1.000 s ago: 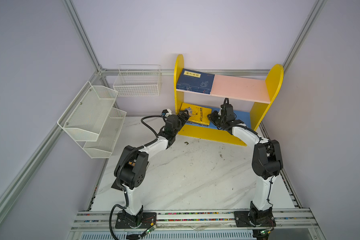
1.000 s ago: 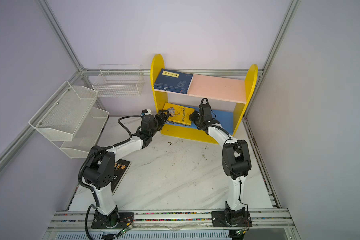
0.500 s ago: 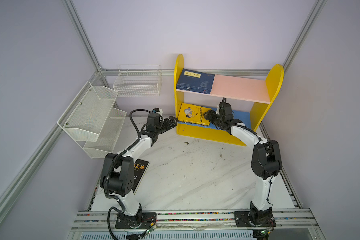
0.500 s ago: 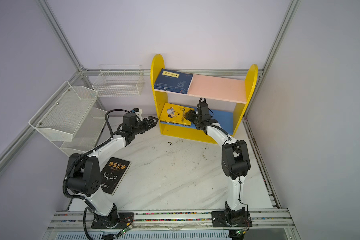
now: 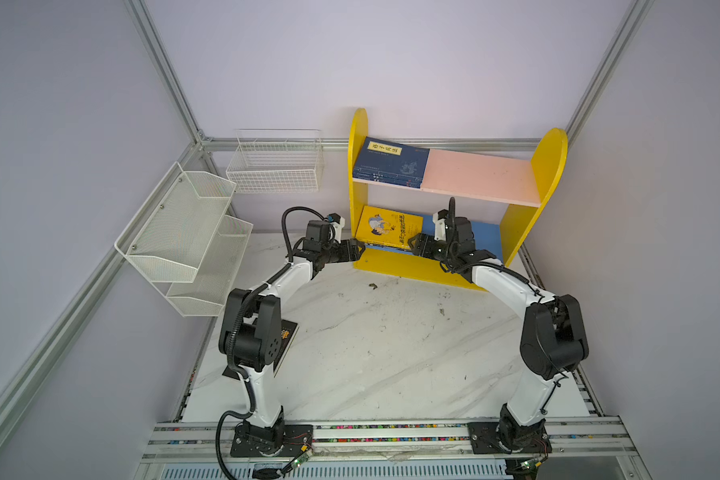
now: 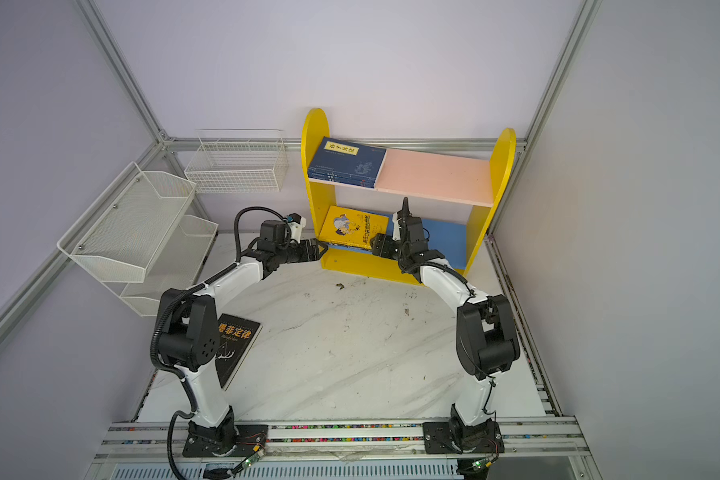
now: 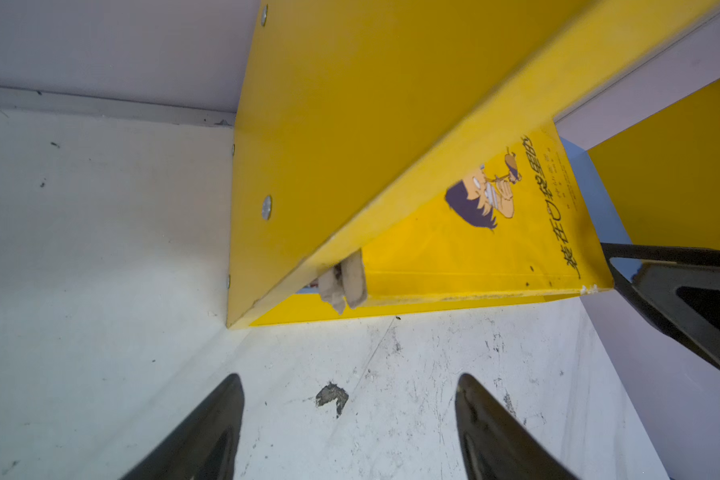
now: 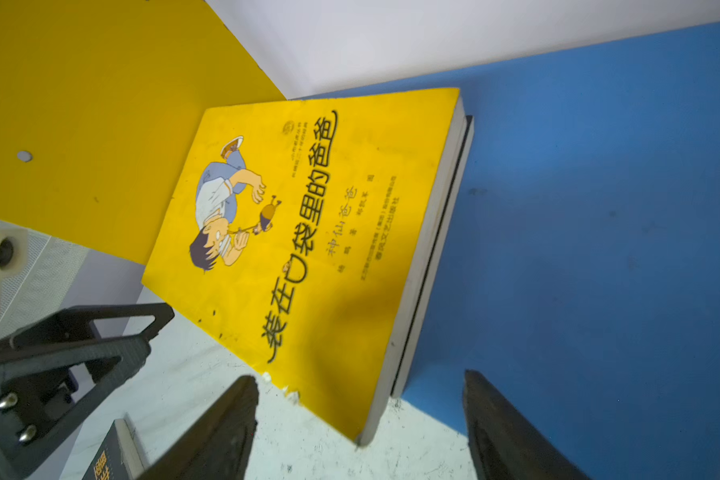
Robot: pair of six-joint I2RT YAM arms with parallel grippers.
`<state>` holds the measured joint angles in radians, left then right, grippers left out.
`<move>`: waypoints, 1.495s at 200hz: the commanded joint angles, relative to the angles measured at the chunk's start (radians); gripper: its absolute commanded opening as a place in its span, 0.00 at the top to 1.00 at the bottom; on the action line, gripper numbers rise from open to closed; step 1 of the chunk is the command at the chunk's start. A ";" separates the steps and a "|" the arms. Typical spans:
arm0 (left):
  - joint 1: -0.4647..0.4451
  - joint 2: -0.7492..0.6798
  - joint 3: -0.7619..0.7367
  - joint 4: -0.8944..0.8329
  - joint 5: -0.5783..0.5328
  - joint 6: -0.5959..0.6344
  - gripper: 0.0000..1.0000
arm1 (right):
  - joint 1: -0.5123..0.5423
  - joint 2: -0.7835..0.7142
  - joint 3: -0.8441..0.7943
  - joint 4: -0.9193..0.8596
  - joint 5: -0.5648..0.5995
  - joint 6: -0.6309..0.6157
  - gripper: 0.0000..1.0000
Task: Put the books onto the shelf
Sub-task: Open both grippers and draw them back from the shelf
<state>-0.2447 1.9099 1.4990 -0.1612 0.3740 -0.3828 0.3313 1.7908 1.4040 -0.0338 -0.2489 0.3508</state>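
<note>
The shelf (image 5: pixel 551 166) stands at the back of the table. Navy books (image 5: pixel 391 162) lie on the left of its pink upper board. A yellow book (image 5: pixel 389 230) (image 8: pixel 308 228) lies on the blue lower board on top of a thin dark one (image 8: pixel 445 249), and its front corner sticks out past the edge. My right gripper (image 5: pixel 411 243) (image 8: pixel 360 378) is open, its fingers either side of that corner without touching it. My left gripper (image 5: pixel 361 248) (image 7: pixel 348 380) is open and empty over the table, at the front of the shelf's left panel. A black book (image 6: pixel 235 345) lies flat beside the left arm.
A white mesh rack (image 5: pixel 184 237) and a wire basket (image 5: pixel 275 162) hang on the left and back walls. A small dark scrap (image 5: pixel 373 286) lies on the marble table in front of the shelf. The two grippers face each other closely across the yellow book.
My right gripper has opened and let go of the yellow book, which now rests on the lower board. My left gripper drew back out of the shelf to its left front corner.
</note>
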 commanded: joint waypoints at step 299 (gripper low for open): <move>-0.036 -0.073 -0.032 0.106 -0.237 -0.015 0.44 | 0.062 0.147 0.091 0.026 0.127 -0.127 0.33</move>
<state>-0.2810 1.9358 1.5387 -0.1165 0.1741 -0.3824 0.3927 1.9011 1.4605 -0.0208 -0.1516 0.2199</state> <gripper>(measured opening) 0.559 0.679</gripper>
